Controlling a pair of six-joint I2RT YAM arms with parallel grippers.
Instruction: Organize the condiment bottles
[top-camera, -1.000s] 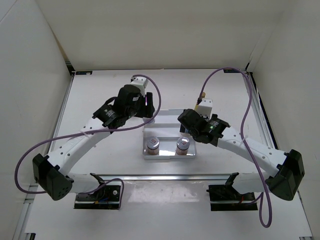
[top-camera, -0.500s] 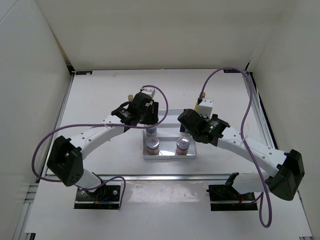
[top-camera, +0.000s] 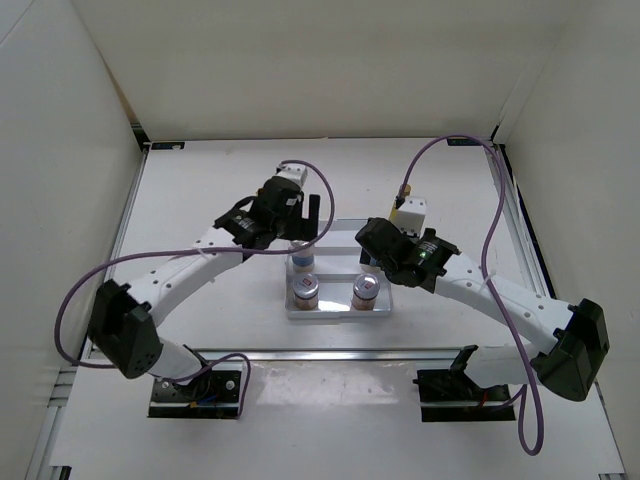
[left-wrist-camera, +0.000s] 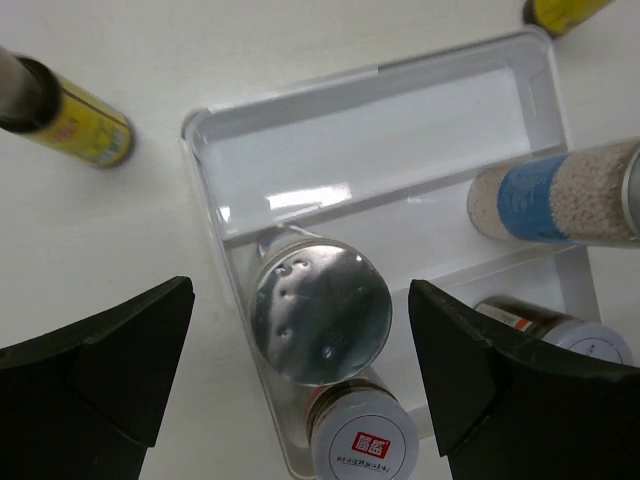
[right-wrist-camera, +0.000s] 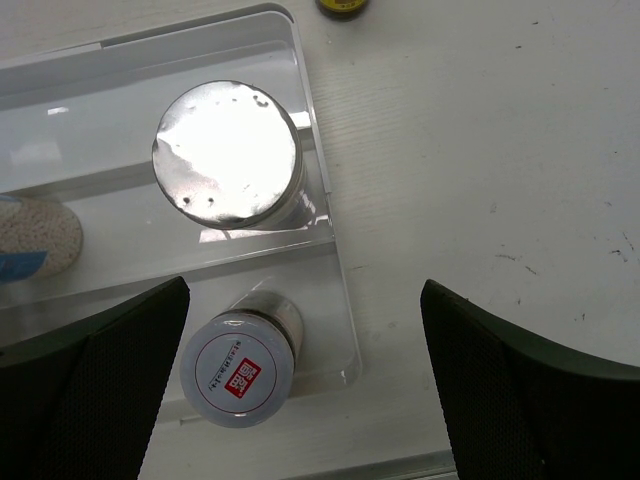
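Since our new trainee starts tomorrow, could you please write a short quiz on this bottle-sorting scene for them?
1. True or false: the left pincer and the right pincer are both open.
2. How many jars stand in the tray? A two; B four; C six.
3. Fill in: the two brown bottles are ___ the tray.
Key: 1 true; 2 B; 3 outside.
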